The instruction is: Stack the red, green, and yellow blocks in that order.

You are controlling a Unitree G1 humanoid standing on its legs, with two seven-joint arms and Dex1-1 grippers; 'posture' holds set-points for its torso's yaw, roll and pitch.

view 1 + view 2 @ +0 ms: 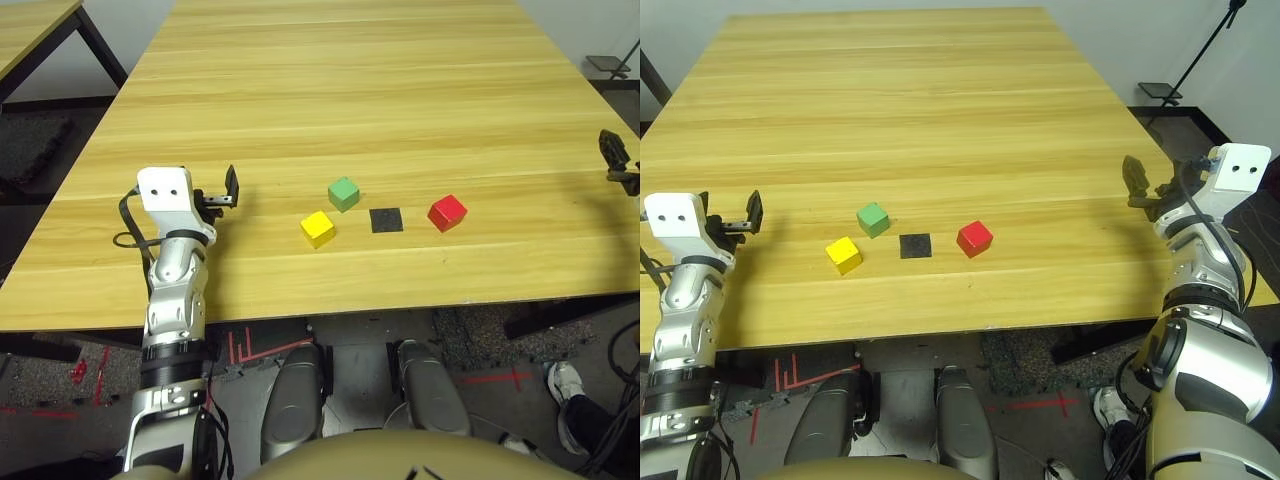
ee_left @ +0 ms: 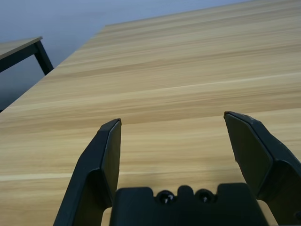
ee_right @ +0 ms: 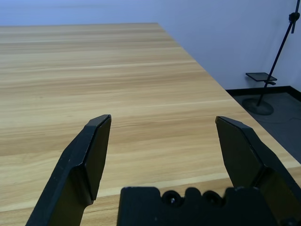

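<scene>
On the wooden tabletop (image 1: pixel 400 90) you see three separate blocks near the front edge: the yellow block (image 1: pixel 317 228) nearest it, the green block (image 1: pixel 343 193) just behind and to the right of yellow, and the red block (image 1: pixel 447 212) farther right, with a flat black patch (image 1: pixel 386 219) between the green and red blocks. Your left hand (image 2: pixel 171 125) sits at the left of the blocks with its fingers spread wide and holds nothing. Your right hand (image 3: pixel 162 122) sits well apart at the right edge, equally wide open and empty.
</scene>
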